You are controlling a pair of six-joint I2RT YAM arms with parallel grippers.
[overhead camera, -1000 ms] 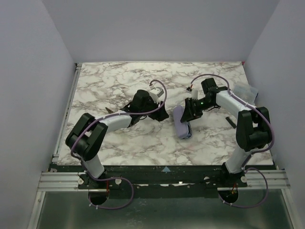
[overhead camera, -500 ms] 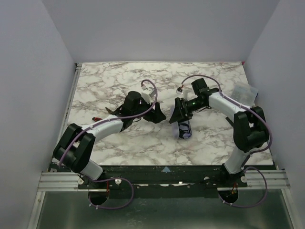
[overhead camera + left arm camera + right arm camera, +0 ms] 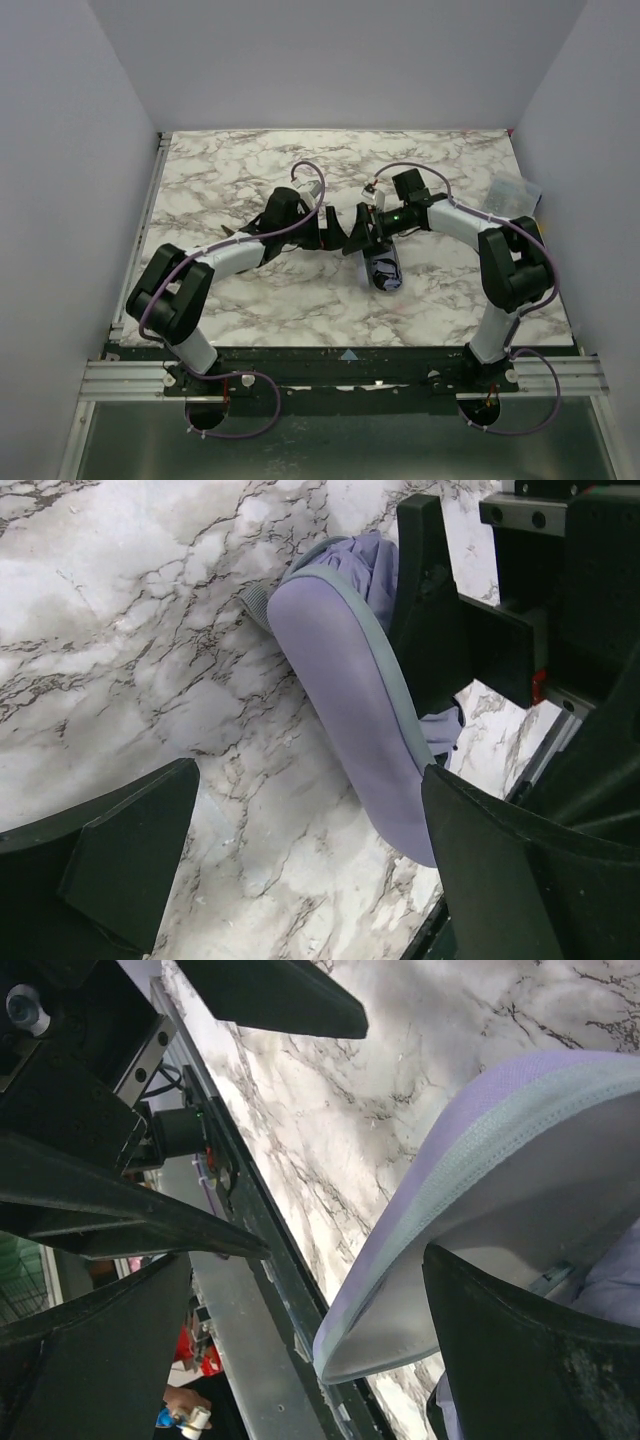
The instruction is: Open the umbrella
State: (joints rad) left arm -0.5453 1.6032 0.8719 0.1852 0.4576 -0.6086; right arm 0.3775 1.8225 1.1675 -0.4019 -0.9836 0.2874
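Marble-patterned table (image 3: 215, 165) carries the whole work area. At left-centre we find the left gripper (image 3: 333, 236) low over the surface, its fingers (image 3: 130, 860) spread wide with nothing pinched. Its wrist view shows the umbrella (image 3: 340, 680) lying between them, nearer one finger but not clamped. The umbrella rests collapsed on the table just right of centre, lavender fabric bundled, canopy not deployed. Immediately beside it the right gripper (image 3: 360, 238) faces the left one, its fingers (image 3: 520, 1350) likewise parted and holding nothing, one close against the fabric edge. We judge the arms are set nose to nose so the left one can take that same edge next. At the far right edge lies a pale object, possibly the sleeve pouch (image 3: 512, 190), well apart; it is too small to confirm.
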